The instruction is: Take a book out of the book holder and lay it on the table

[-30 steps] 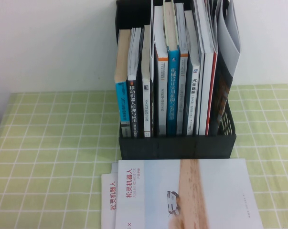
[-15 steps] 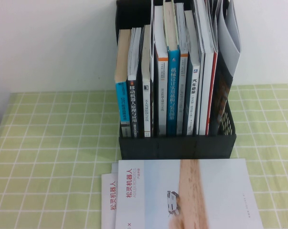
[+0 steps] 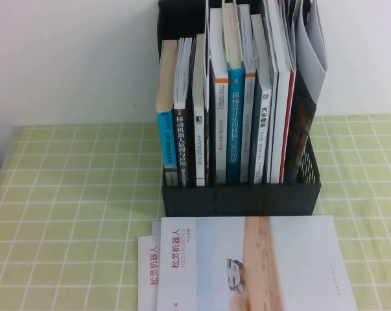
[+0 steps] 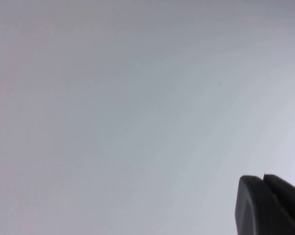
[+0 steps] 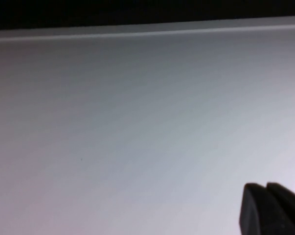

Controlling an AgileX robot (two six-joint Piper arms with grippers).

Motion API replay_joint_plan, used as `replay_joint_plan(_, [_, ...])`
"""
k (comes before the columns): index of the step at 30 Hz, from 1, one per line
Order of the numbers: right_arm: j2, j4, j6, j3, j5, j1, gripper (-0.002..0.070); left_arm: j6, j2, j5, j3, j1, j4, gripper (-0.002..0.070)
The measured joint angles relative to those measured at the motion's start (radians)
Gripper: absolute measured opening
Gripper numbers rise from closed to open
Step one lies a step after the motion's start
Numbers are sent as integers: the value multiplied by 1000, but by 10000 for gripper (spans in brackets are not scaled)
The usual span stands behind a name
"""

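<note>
- book holder (image 3: 240, 194) stands at the table's (image 3: 65, 194) far edge, spines upright for pulling.
- grey robot book: cannot tell where; a beige-stripe brochure (image 3: 253, 265) lies at the near edge.
- left gripper (image 4: 270, 205) and right gripper (image 5: 270, 208) still moving, high above the table, both closed, empty.

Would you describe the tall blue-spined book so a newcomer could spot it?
Start at the black book holder on the green checked table. Mid-row among its upright books, the blue-spined book shows a bright blue spine with white lettering, unlike its paler neighbours. The left tool and right tool sit outside the high view.
</note>
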Motion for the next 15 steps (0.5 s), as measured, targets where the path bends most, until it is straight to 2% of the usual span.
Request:
replay_joint_plan(7, [188, -55, -99, -210, 196, 17, -2, 76, 315, 482, -285, 0, 22, -3])
replay_joint_plan(11, [344, -60, -174, -366, 485, 17, -2, 216, 512, 740, -368, 0, -13, -3])
replay_joint_plan(15, [508, -70, -208, -475, 823, 17, -2, 404, 660, 851, -379, 0, -67, -3])
